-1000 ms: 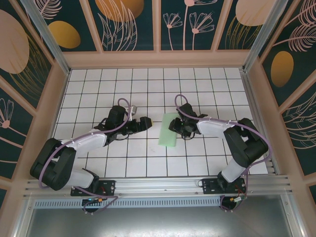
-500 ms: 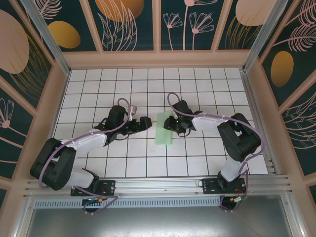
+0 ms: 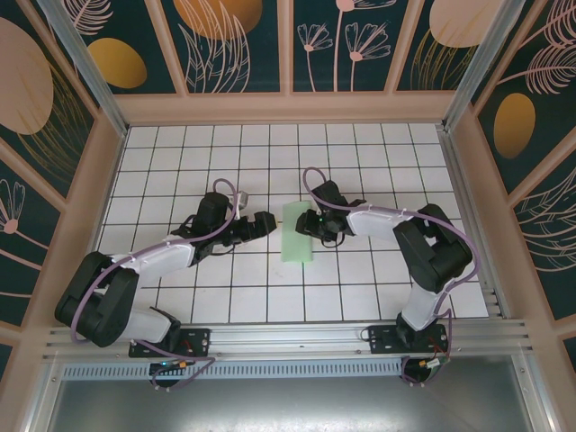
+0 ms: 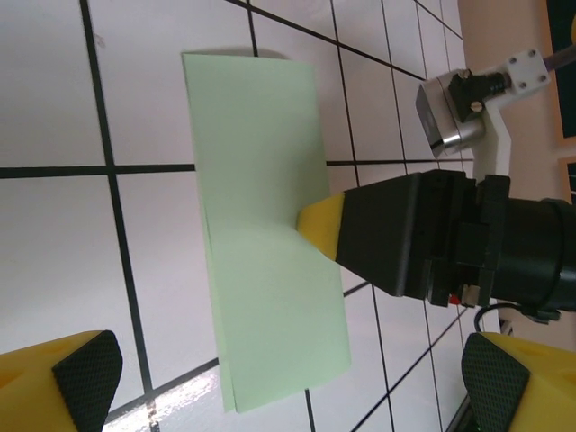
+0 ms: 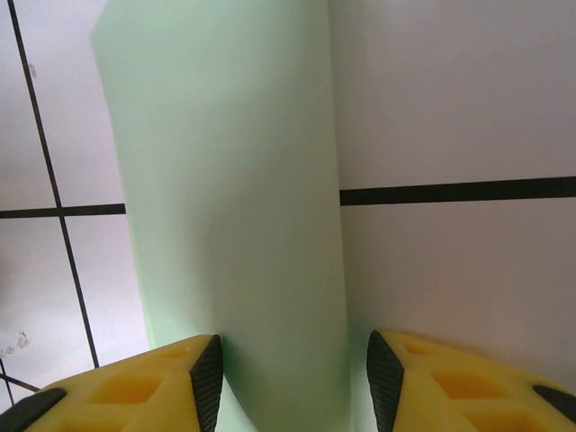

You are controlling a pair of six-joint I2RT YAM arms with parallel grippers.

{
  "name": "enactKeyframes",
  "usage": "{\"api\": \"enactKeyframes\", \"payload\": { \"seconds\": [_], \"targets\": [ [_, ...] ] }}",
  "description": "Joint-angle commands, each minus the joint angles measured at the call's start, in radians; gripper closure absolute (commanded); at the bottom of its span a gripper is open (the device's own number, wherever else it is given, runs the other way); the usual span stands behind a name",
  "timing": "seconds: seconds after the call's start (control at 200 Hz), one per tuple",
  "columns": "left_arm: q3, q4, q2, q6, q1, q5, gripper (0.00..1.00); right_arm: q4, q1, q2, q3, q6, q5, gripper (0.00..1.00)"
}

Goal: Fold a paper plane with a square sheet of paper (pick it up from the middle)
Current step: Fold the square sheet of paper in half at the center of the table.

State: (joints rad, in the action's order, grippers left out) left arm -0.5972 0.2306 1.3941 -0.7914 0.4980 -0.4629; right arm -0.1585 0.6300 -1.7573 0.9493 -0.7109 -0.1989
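The square sheet of paper [image 3: 298, 232] lies on the table, folded in half into a long pale mint-green rectangle, not the outline of a paper plane. My right gripper [image 3: 310, 223] sits low over its right long edge, open. In the right wrist view the paper [image 5: 234, 207] runs between the pads, and the gripper [image 5: 295, 378] straddles its edge without pinching it. In the left wrist view one yellow right fingertip [image 4: 321, 225] touches the middle of the paper's right long edge. My left gripper [image 3: 267, 220] is wide open just left of the sheet, holding nothing [image 4: 288, 378].
The white gridded table [image 3: 180, 153] is boxed in by dark patterned walls in peach frames [image 3: 288, 108]. A metal rail [image 3: 288, 337] runs along the near edge by the arm bases. Both arms reach in towards the middle of the table.
My right gripper has moved left, and the paper has slid left with it and turned from tilted to nearly straight. The left arm has not moved.
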Motion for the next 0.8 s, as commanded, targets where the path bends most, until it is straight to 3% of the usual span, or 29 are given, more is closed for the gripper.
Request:
{"api": "enactKeyframes", "payload": {
  "seconds": [0.0,0.335,0.796],
  "targets": [
    [-0.015,-0.027,-0.035,-0.014,0.007,0.065,0.01,-0.053,0.000,-0.031,0.016,-0.027,0.043,0.50],
    [0.028,-0.071,-0.145,-0.053,0.006,0.253,0.01,-0.162,0.002,-0.119,0.090,-0.018,0.067,0.49],
    [0.042,-0.081,-0.174,-0.063,0.007,0.287,0.01,-0.166,0.004,-0.130,0.084,-0.032,0.083,0.53]
  ]
}}
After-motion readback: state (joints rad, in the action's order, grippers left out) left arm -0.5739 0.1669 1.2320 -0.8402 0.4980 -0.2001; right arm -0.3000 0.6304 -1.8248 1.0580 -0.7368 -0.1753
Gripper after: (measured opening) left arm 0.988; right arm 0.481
